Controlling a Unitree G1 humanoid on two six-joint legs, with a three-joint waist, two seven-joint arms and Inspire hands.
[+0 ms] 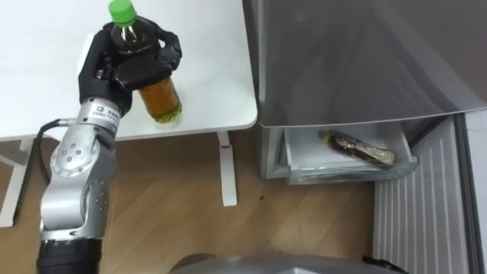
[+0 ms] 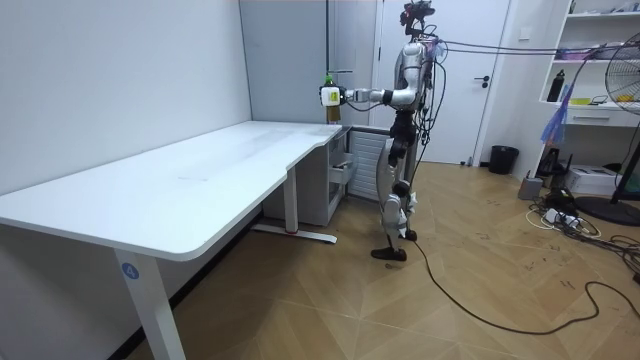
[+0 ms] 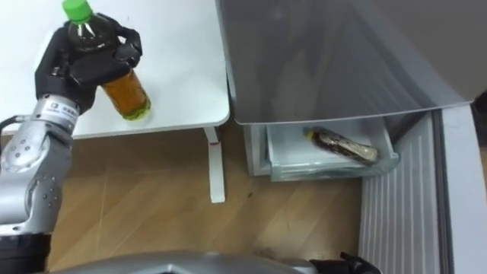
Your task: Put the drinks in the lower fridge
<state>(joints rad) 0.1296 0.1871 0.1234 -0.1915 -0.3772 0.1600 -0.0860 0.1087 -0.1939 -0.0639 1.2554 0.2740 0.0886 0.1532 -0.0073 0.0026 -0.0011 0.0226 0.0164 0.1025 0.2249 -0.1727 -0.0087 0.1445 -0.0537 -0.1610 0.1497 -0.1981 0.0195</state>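
My left hand [image 1: 129, 67] is shut on a tea bottle [image 1: 158, 97] with amber liquid and a green cap [image 1: 120, 10], held upright over the near right corner of the white table [image 1: 205, 68]. I cannot tell whether its base touches the tabletop. The room view has the bottle [image 2: 331, 108] at the table's far end, beside the grey fridge [image 1: 358, 53]. The fridge's lower drawer [image 1: 350, 170] is pulled open, and a dark bottle [image 1: 358, 148] lies on its side in it. I stand facing the fridge.
A ribbed white panel [image 1: 422, 205] stands to the right of the open drawer. The table's leg [image 1: 227, 171] stands on the wooden floor between table and fridge. Shelves and a fan [image 2: 620, 70] are far off at the room view's right.
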